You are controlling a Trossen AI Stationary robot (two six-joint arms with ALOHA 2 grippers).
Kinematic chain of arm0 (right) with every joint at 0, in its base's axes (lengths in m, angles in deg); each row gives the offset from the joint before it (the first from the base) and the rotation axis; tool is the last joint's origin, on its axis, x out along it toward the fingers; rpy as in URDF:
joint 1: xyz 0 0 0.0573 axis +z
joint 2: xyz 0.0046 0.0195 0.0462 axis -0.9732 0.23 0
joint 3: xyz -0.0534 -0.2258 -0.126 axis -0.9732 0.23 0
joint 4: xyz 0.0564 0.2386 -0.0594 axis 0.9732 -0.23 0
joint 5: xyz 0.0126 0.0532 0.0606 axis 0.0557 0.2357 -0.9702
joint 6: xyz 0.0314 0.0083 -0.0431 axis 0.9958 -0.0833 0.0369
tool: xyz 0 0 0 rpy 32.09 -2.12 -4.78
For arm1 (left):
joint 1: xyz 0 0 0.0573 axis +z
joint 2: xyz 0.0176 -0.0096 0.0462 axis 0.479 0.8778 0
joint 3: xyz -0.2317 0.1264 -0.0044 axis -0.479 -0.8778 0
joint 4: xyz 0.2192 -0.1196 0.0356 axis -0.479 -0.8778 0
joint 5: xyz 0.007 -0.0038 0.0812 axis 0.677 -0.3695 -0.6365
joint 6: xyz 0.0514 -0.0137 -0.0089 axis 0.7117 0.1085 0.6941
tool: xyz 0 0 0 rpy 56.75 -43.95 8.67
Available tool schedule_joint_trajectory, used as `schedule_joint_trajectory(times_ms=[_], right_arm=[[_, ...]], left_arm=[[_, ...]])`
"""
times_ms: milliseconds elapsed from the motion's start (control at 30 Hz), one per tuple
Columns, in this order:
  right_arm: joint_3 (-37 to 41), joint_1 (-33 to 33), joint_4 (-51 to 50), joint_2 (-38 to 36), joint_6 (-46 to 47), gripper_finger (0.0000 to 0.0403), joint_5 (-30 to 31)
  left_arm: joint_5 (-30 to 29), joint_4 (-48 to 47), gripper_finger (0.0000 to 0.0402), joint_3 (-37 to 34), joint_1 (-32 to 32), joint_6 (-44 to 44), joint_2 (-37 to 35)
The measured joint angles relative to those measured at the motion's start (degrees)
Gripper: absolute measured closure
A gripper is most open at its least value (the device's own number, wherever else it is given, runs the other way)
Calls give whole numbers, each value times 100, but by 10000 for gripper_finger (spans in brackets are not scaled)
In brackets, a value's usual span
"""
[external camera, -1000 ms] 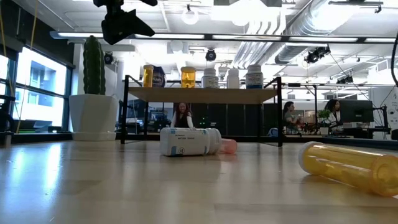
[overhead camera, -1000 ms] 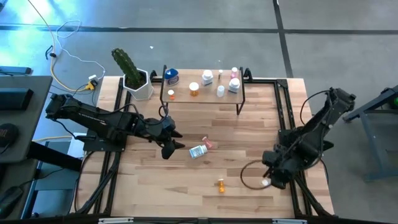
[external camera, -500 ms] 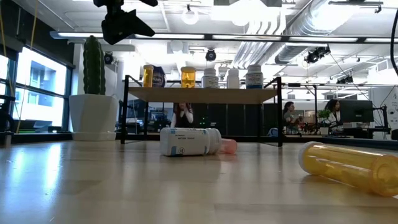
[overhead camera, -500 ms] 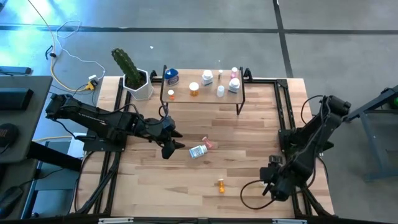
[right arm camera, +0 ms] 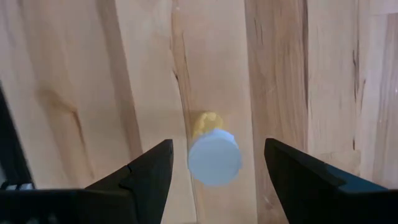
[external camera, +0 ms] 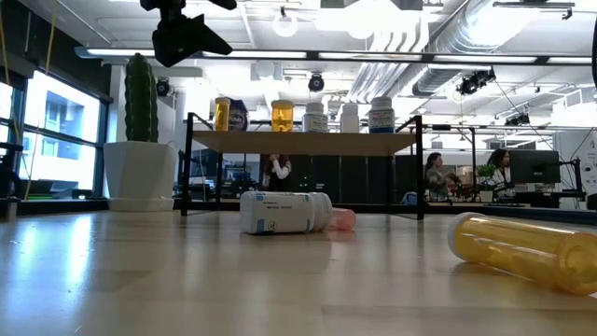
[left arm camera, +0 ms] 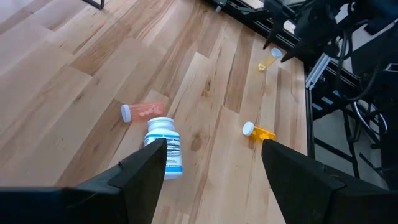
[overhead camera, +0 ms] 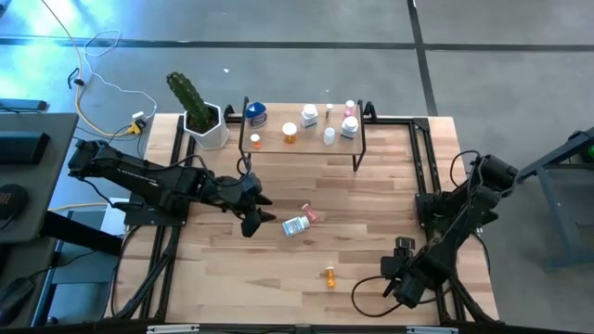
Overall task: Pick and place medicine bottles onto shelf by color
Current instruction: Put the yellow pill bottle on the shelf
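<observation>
On the wooden table (overhead camera: 371, 204), near its right front corner, the right gripper (overhead camera: 401, 278) is being held low with its fingers (right arm camera: 143, 177) spread apart and nothing between them. Directly below it, in the right wrist view, a small yellow bottle with a white cap (right arm camera: 213, 152) is seen end-on, standing on the boards between the two fingers but touched by neither.

Toward the middle of the table the left gripper (overhead camera: 252, 221) is being held above the surface — its fingers (left arm camera: 146, 171) are likewise parted and are gripping nothing. Just beside it a white bottle with a blue-printed label (overhead camera: 295, 225) is lying on its side, with a pink bottle (overhead camera: 311, 215) lying close against it. An orange bottle (overhead camera: 329, 276) is lying farther forward, well apart from those two.

At the far edge of the table the shelf (overhead camera: 302, 139) is standing on black legs. Bottles are already resting on its board: a blue one (overhead camera: 256, 114) and two orange ones (overhead camera: 290, 133) toward the left end, white ones (overhead camera: 309, 115) and a pink-capped one (overhead camera: 350, 108) toward the right. A cactus in a white pot (overhead camera: 202, 116) is standing to the left of the shelf.
</observation>
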Motion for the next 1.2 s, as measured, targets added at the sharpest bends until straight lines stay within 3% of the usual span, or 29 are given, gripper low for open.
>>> schedule_joint_trajectory(times_ms=[200, 600, 867, 1200], right_arm=[[0, 0, 9, 133, 60, 182, -2], [-2, -11, 34, 123, 50, 308, -62], [-11, -100, 54, 78, 152, 298, -238], [-15, -946, 219, -363, 160, 302, -319]], left_arm=[[0, 0, 147, 0, 0, 0, 0], [2, 0, 147, -2, 0, -2, 0], [4, -2, 147, -2, 2, 0, 0], [64, -85, 147, -2, 270, 340, 2]])
